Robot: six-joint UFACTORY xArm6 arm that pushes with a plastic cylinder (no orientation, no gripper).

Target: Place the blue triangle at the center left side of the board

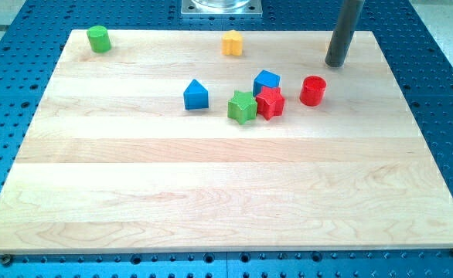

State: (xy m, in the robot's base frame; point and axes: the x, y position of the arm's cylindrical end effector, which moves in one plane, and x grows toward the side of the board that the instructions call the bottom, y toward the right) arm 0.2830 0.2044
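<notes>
The blue triangle [195,95] lies on the wooden board [211,185], a little left of the middle and toward the view's top. My tip [335,64] touches the board near the top right, far to the right of the blue triangle. It stands just above and right of the red cylinder [313,90]. Nothing touches the blue triangle.
A blue cube [267,81], a red star [270,102] and a green star [242,106] cluster right of the triangle. A yellow block [232,43] sits at the top middle. A green cylinder [98,38] sits at the top left corner.
</notes>
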